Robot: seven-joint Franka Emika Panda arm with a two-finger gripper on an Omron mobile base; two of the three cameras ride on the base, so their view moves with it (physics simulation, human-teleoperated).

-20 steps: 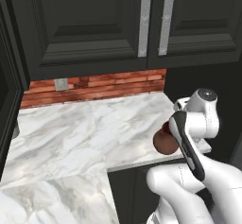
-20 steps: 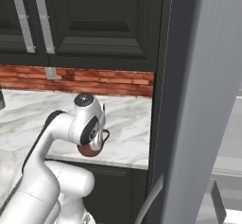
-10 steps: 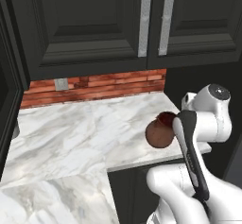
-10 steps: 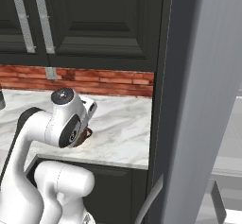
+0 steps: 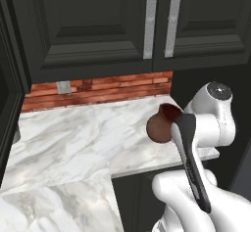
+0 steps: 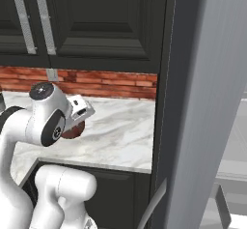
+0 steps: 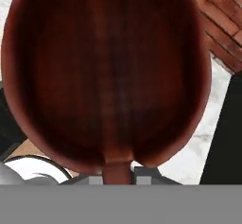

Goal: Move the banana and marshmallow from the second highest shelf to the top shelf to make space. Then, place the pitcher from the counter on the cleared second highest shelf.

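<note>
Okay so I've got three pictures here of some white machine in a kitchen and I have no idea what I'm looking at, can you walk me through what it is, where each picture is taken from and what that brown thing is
All three pictures are computer-rendered. The white machine is a jointed robot arm on a base that can drive.

Two pictures come from cameras riding on that base, behind the arm, one to its left and one to its right. Both look over the white marble counter, backed by red brick, under dark cupboards.

The third comes from a camera on the hand itself, looking along the gripper.

The brown thing is a reddish clay pitcher. The gripper is shut on a narrow part of it, probably the handle, and carries it above the counter's edge; in the hand picture you look straight into the pitcher's dark inside.
</note>
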